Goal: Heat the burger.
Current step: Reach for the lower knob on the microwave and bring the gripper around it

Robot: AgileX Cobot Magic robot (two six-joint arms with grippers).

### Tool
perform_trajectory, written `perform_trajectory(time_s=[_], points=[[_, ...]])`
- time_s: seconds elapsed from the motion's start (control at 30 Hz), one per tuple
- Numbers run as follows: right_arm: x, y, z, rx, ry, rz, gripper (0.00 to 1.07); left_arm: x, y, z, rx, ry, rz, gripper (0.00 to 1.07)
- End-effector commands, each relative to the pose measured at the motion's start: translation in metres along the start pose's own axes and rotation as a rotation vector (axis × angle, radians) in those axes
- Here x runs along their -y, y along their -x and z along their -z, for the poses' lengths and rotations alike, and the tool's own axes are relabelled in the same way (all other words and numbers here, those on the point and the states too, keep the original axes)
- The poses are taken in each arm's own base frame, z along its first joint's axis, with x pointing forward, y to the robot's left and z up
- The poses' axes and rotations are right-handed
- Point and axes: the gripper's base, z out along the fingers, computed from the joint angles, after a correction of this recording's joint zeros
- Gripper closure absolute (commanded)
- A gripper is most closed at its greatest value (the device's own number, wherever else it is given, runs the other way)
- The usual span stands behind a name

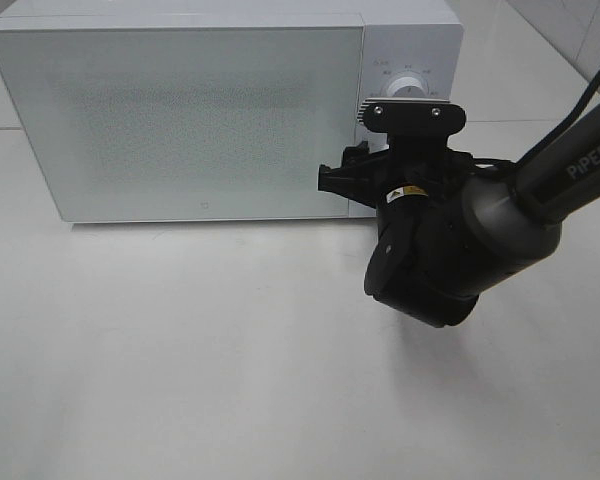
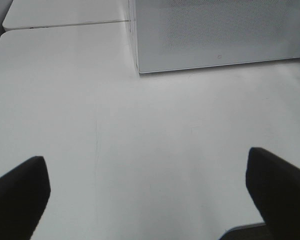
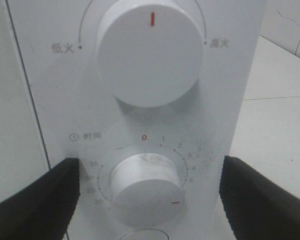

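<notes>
With the burger unseen, likely behind the shut door (image 1: 180, 120), the right hand (image 3: 150, 172), spread astride the timer knob (image 3: 146, 192) at 6 o'clock of the power knob (image 3: 149, 55), should pinch squarely, then twist clockwise.

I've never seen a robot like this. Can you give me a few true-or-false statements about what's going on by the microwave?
1. The boxy white microwave oven has its door shut. True.
2. The right gripper is clamped on the round white lower timer knob. False: its black fingers stand open on either side of the knob, not touching it.
3. A burger sits on the table in front of the oven. False: no burger shows in any view.
4. The left gripper is open above the white tabletop. True.
</notes>
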Motion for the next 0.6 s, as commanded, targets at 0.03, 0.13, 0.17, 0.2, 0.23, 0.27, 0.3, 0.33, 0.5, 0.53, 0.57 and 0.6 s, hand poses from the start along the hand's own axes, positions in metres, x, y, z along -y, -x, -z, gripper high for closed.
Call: perform_trajectory(time_s=[0.03,0.13,0.17,0.2,0.23,0.27,0.3,0.33,0.5,0.53,0.57,0.6], points=[[0.0071,0.0186,-0.0008,0.184,-0.084,-0.004,0.32,0.0008,-0.0013,0.0017,0.017,0.001,0.009,0.07],[0.0068,0.0147,-0.0018,0.177,-0.087,-0.002,0.32,0.0008,-0.0013,0.0017,0.017,0.001,0.009,0.07],[0.0064,0.0138,-0.0025,0.174,-0.088,-0.002,0.32,0.0008,-0.0013,0.0017,0.017,0.001,0.009,0.07],[0.0064,0.0138,-0.0025,0.174,-0.088,-0.002,0.32,0.0008,-0.0013,0.0017,0.017,0.001,0.009,0.07],[0.006,0.012,-0.0034,0.171,-0.093,-0.003,0.32,0.0008,-0.0013,0.0017,0.017,0.001,0.009,0.07],[0.0061,0.0122,-0.0036,0.17,-0.097,-0.007,0.32,0.0008,-0.0013,0.0017,0.017,0.001,0.009,0.07],[0.0061,0.0122,-0.0036,0.17,-0.097,-0.007,0.32,0.0008,-0.0013,0.0017,0.017,0.001,0.009,0.07],[0.0061,0.0122,-0.0036,0.17,-0.097,-0.007,0.32,0.0008,-0.0013,0.0017,0.017,0.001,0.009,0.07],[0.0061,0.0122,-0.0036,0.17,-0.097,-0.007,0.32,0.0008,-0.0013,0.0017,0.017,0.001,0.009,0.07],[0.0061,0.0123,-0.0036,0.171,-0.097,-0.007,0.32,0.0008,-0.0013,0.0017,0.017,0.001,0.009,0.07],[0.0061,0.0123,-0.0036,0.171,-0.097,-0.007,0.32,0.0008,-0.0013,0.0017,0.017,0.001,0.009,0.07],[0.0061,0.0123,-0.0036,0.171,-0.097,-0.007,0.32,0.0008,-0.0013,0.0017,0.017,0.001,0.009,0.07]])
